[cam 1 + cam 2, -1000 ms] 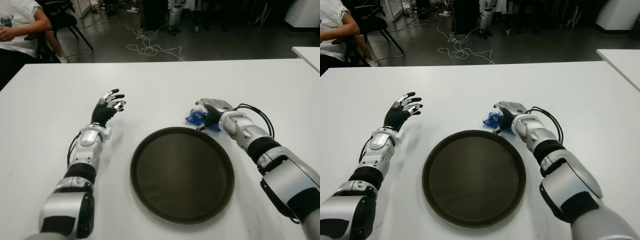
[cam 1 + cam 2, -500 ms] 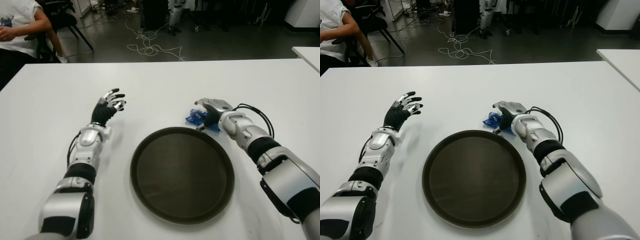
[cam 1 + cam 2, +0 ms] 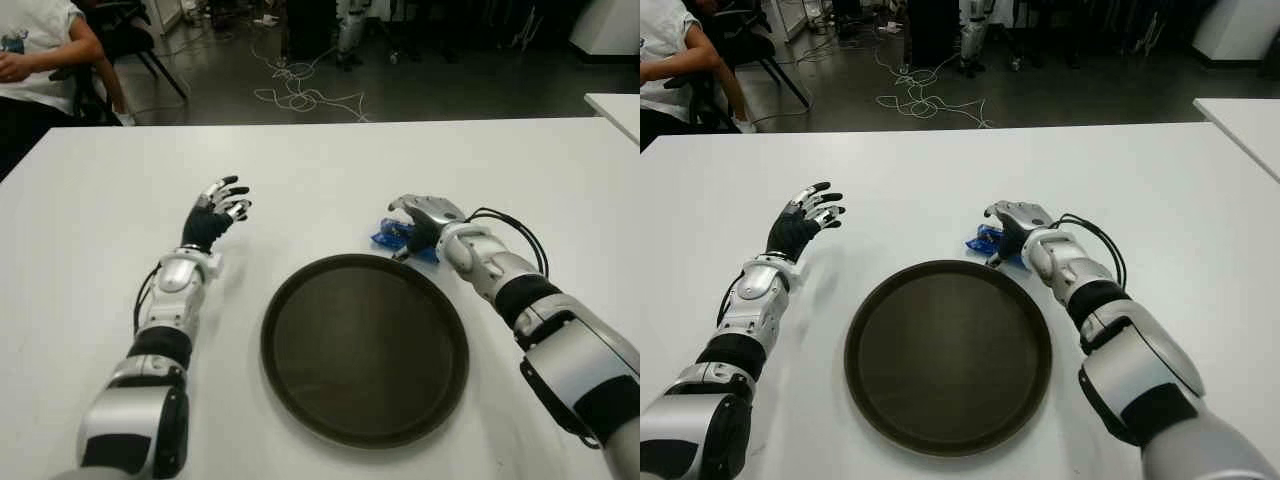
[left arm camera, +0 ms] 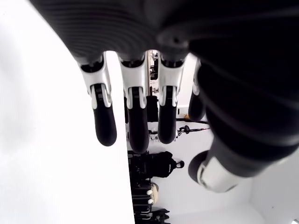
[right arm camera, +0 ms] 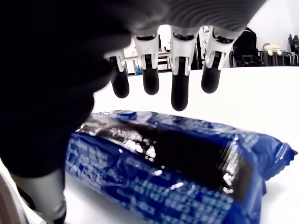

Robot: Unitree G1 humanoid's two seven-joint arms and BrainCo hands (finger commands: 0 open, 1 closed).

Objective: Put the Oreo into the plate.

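Hovering over the blue Oreo packet (image 5: 177,172), the right hand (image 3: 425,218) sits just beyond the far right rim of the dark round plate (image 3: 365,345), and its wrist view shows the fingers (image 5: 180,88) held straight and apart above the wrapper, gripping nothing. The packet lies flat on the white table (image 3: 90,240), just beside the plate's far edge and outside it, so the grasp seems not yet made. The left hand (image 3: 213,214) shows well to the left of the plate with its fingers spread and empty. The main risk from here is the glossy, crinkled wrapper: if the fingers come down on its flat face rather than around its edges, it could slide along the smooth table or slip out during the lift. A shallow or one-sided grip might also let the packet droop and catch on the plate's raised rim during the short carry, leaving it propped on the edge rather than inside.
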